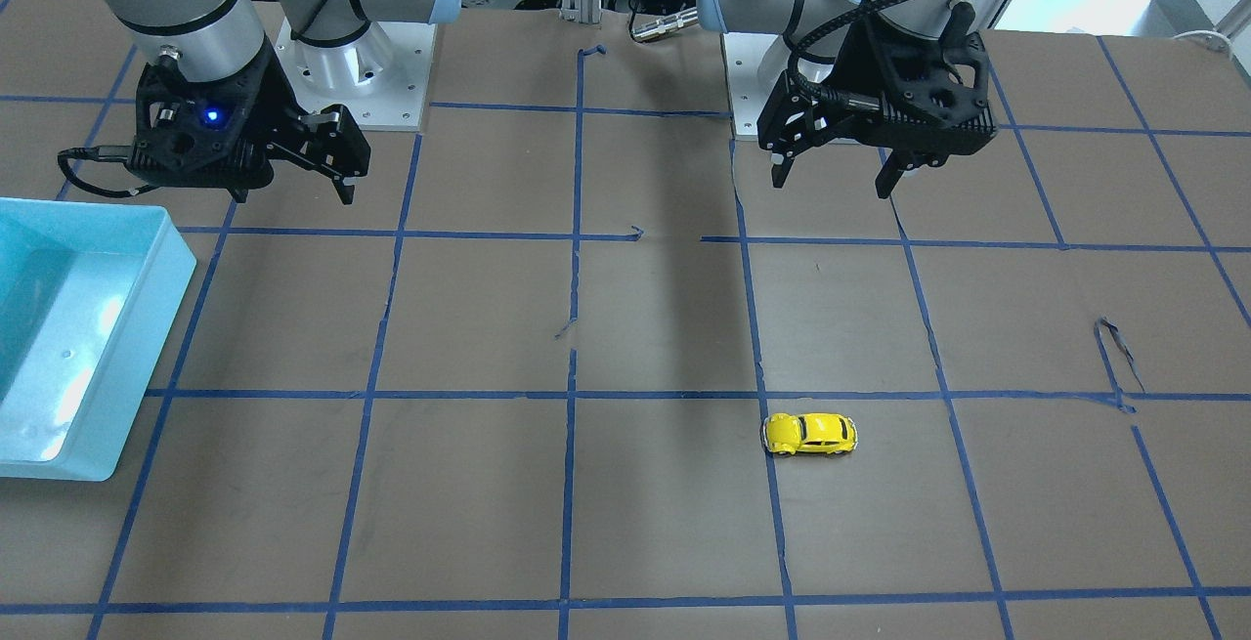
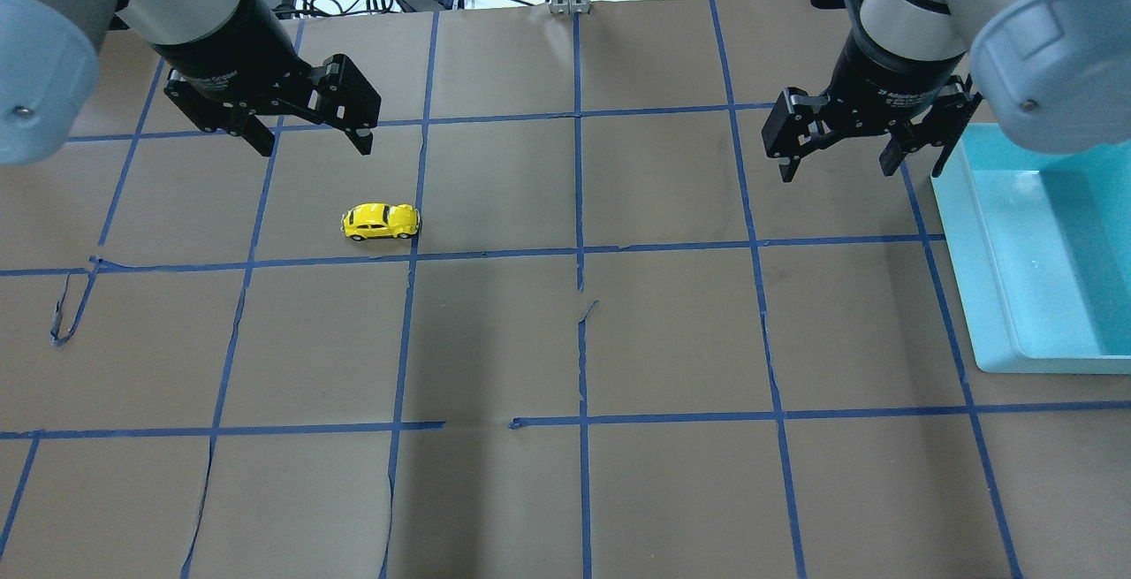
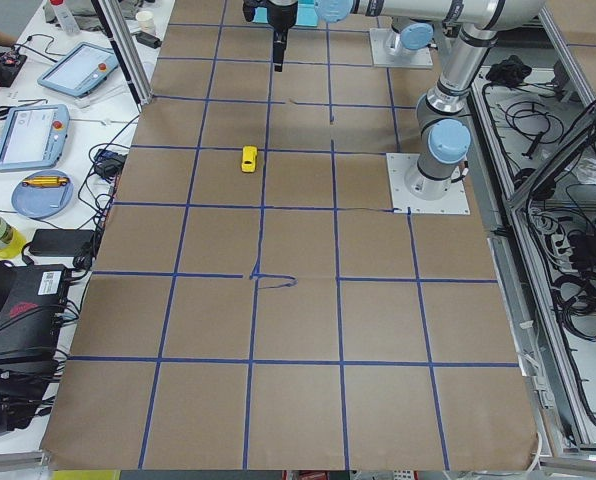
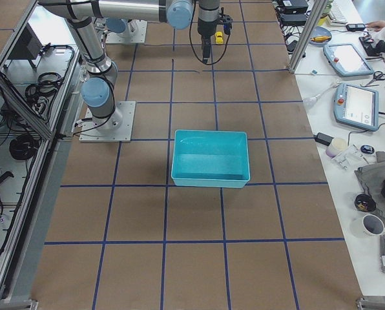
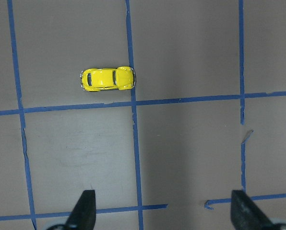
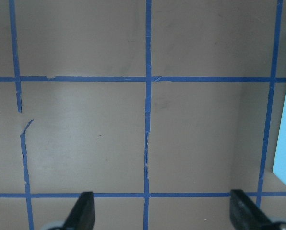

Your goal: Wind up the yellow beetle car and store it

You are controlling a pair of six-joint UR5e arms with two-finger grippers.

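The yellow beetle car [image 2: 381,221] stands on its wheels on the brown table, beside a blue tape line; it also shows in the front view [image 1: 810,434], the left wrist view [image 5: 107,79] and the left side view [image 3: 249,158]. My left gripper [image 2: 314,144] hangs open and empty above the table, a little behind the car and apart from it. My right gripper [image 2: 837,165] hangs open and empty above the table, next to the turquoise bin [image 2: 979,296]. In the front view the left gripper [image 1: 834,182] is on the right and the right gripper [image 1: 342,176] on the left.
The turquoise bin [image 1: 147,327] is empty and stands at the table's end on my right; it also shows in the right side view [image 4: 179,174]. Blue tape lines grid the brown paper, torn and lifted in places [image 2: 62,314]. Operator gear lies beyond the far edge.
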